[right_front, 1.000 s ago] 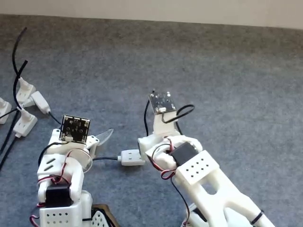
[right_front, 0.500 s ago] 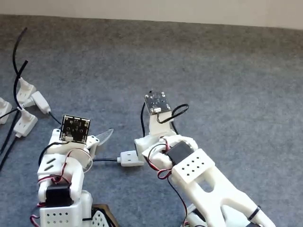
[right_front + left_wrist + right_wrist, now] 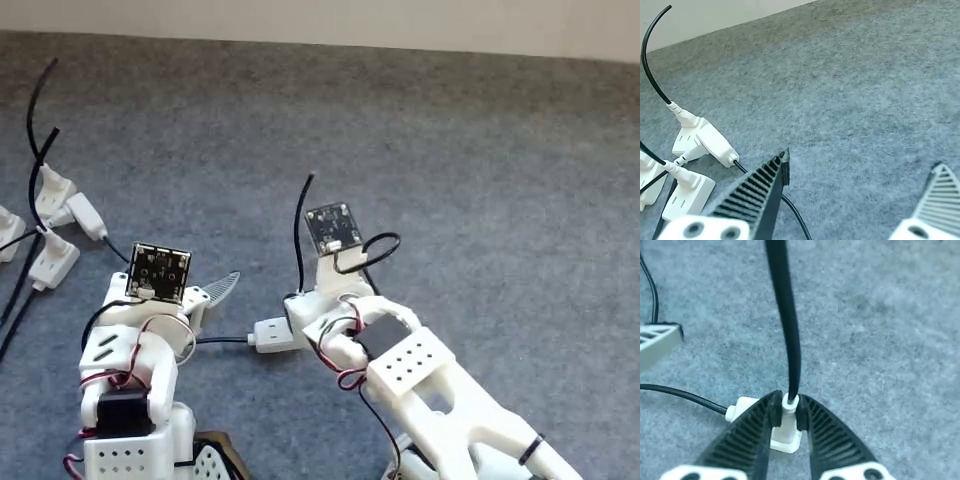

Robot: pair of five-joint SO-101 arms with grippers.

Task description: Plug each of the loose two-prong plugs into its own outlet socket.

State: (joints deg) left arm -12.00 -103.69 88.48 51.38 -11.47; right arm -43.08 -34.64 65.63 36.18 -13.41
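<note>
My right gripper [image 3: 787, 401] is shut on a white two-prong plug [image 3: 789, 412], whose black cable [image 3: 782, 315] rises straight up. The plug stands directly on a white outlet socket [image 3: 785, 442]; I cannot tell whether its prongs are inside. In the high view the right gripper [image 3: 293, 306] sits at the end of that socket [image 3: 272, 335], and the cable [image 3: 299, 225] stands upright beside the wrist. My left gripper [image 3: 862, 162] hangs open with nothing in it, just left of the socket, with one finger [image 3: 222, 287] showing from above.
A cluster of white plugs and sockets [image 3: 55, 225] with black cords lies at the far left, and two of them [image 3: 702, 142] are ahead of the left gripper. A thin black cord [image 3: 220, 338] runs from the socket toward the left arm. Grey carpet [image 3: 480, 180] stretches right and back.
My right arm has come down slightly, and the socket has barely moved. The held plug's cable still stands upright. The left arm has stayed still.
</note>
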